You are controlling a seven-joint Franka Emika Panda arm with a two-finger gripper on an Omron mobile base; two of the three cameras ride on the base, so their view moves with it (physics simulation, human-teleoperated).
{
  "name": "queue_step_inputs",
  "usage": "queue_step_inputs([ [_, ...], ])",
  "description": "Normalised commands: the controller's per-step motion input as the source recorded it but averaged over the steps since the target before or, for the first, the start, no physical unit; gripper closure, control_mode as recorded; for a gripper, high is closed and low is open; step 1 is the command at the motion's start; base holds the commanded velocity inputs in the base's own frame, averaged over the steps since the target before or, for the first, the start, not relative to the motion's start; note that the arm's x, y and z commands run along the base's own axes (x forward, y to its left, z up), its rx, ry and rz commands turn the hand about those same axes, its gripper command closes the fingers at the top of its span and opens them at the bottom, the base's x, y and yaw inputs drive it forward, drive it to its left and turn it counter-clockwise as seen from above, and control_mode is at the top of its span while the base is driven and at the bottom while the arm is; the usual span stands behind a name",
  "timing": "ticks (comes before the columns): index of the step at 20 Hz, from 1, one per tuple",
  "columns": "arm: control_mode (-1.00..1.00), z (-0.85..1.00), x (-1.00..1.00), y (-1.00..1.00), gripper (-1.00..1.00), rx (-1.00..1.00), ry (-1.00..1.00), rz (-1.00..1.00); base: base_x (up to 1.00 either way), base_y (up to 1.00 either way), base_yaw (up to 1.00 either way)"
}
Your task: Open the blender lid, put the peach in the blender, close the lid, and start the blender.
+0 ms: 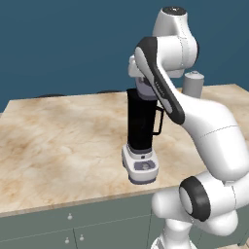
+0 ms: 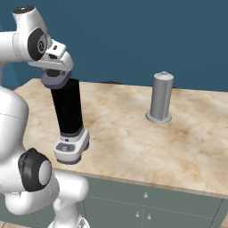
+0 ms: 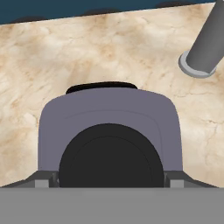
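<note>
Right now the blender lid (image 3: 109,118) hangs directly under my pincer (image 3: 109,181), off the blender (image 1: 141,131), its black knob between my fingertips (image 3: 41,180). I grip it, not merely straddle it. Beyond, well off to one side on the marble counter (image 2: 133,133), stands a plain grey cylinder (image 2: 161,98).

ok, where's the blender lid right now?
The blender lid is held off the blender jar, under the gripper, left of the grey cylinder in the right base view.
</note>
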Motion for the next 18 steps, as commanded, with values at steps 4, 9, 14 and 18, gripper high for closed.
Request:
queue_step_inputs([
  [4, -1.00, -0.15, 0.09, 0.00, 1.00, 0.00, 0.06, 0.00, 0.00, 0.00, 0.00],
  [9, -1.00, -0.10, -0.03, 0.00, 1.00, 0.00, 0.03, 0.00, 0.00, 0.00, 0.00],
  [14, -1.00, -0.03, -0.04, 0.00, 1.00, 0.00, 0.06, 0.00, 0.00, 0.00, 0.00],
  [18, -1.00, 0.00, 0.16, 0.00, 1.00, 0.00, 0.07, 0.00, 0.00, 0.00, 0.00],
])
